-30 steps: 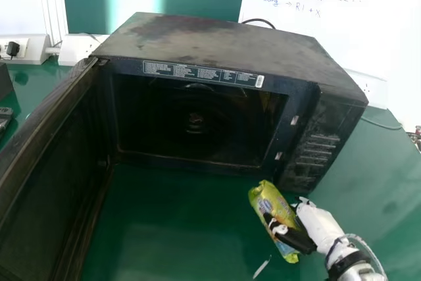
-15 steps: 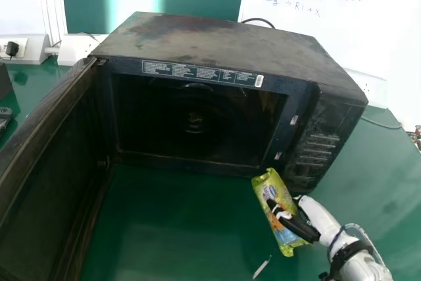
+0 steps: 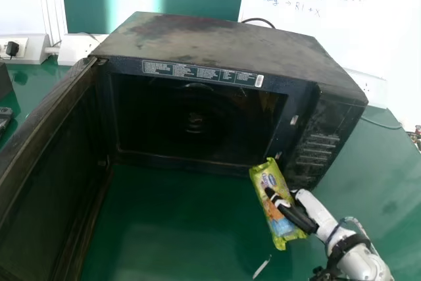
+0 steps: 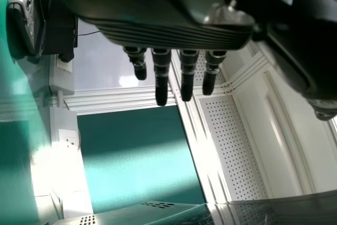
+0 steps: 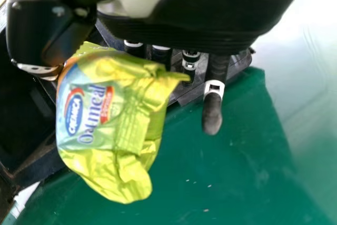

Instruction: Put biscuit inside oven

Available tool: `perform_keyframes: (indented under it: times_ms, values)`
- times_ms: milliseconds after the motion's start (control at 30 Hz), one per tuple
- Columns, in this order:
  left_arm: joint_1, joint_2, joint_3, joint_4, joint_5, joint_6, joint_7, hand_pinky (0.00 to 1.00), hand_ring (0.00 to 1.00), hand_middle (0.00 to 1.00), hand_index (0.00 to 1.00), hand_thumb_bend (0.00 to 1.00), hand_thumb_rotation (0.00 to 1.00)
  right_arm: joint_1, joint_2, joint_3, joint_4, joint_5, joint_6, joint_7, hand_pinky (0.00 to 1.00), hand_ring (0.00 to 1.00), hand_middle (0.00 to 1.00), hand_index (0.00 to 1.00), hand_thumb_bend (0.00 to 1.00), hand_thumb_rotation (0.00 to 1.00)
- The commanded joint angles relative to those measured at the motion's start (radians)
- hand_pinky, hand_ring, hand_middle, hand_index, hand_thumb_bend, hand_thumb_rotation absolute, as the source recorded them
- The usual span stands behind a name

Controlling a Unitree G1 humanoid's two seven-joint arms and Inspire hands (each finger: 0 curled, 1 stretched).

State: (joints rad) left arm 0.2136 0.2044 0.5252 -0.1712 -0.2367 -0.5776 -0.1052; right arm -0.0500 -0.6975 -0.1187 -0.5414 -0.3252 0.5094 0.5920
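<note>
In the head view my right hand is curled round the yellow-green biscuit packet, in front of the oven's lower right corner. The packet's upper end is close to the oven's front frame. The black oven stands with its door swung open to the left and a dark cavity. In the right wrist view the packet is between the thumb and fingers of my right hand. My left hand hangs in the left wrist view with straight fingers, holding nothing.
A green table spreads before the oven. A small white strip lies on it near the front. Wall sockets and a whiteboard are behind. A grey device rests at the far left.
My right hand has carried the packet a little up and forward toward the oven's opening, with the forearm following. The oven and its door have stayed still.
</note>
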Motion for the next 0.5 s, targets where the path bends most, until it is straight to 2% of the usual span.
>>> perform_keyframes:
  times_ms: [0, 100, 167, 200, 233, 333, 467]
  values:
    - [0.007, -0.001, -0.005, 0.001, 0.004, -0.005, -0.001, 0.74, 0.87, 0.95, 0.96, 0.89, 0.96, -0.023, 0.003, 0.006, -0.033, 0.016, 0.030, 0.007, 0.16, 0.23, 0.41, 0.50, 0.52, 0.00]
    - [0.009, -0.001, -0.008, -0.001, 0.002, -0.006, -0.004, 0.74, 0.88, 0.96, 0.97, 0.87, 0.97, -0.051, 0.009, 0.013, -0.049, 0.040, 0.100, 0.020, 0.14, 0.23, 0.46, 0.48, 0.53, 0.00]
    - [0.008, -0.002, -0.008, 0.001, 0.006, -0.008, -0.002, 0.74, 0.88, 0.95, 0.96, 0.87, 0.97, -0.073, 0.017, 0.021, -0.060, 0.059, 0.158, 0.024, 0.15, 0.24, 0.40, 0.49, 0.52, 0.00]
    - [0.008, -0.003, -0.008, 0.000, 0.008, -0.009, -0.001, 0.74, 0.87, 0.95, 0.96, 0.87, 0.97, -0.083, 0.020, 0.024, -0.063, 0.070, 0.177, 0.025, 0.15, 0.23, 0.43, 0.49, 0.52, 0.00]
    - [0.008, -0.004, -0.008, 0.000, 0.011, -0.009, 0.001, 0.74, 0.87, 0.95, 0.96, 0.88, 0.96, -0.093, 0.023, 0.028, -0.064, 0.082, 0.197, 0.027, 0.16, 0.24, 0.41, 0.50, 0.52, 0.00]
    - [0.010, -0.006, -0.010, -0.005, 0.011, -0.006, 0.001, 0.74, 0.87, 0.95, 0.97, 0.89, 0.96, -0.112, 0.031, 0.041, -0.070, 0.106, 0.232, 0.025, 0.21, 0.28, 0.40, 0.51, 0.52, 0.00]
    - [0.009, -0.008, -0.009, -0.006, 0.017, -0.010, 0.004, 0.73, 0.87, 0.95, 0.97, 0.88, 0.97, -0.127, 0.050, 0.053, -0.077, 0.141, 0.260, 0.012, 0.21, 0.28, 0.40, 0.52, 0.51, 0.00]
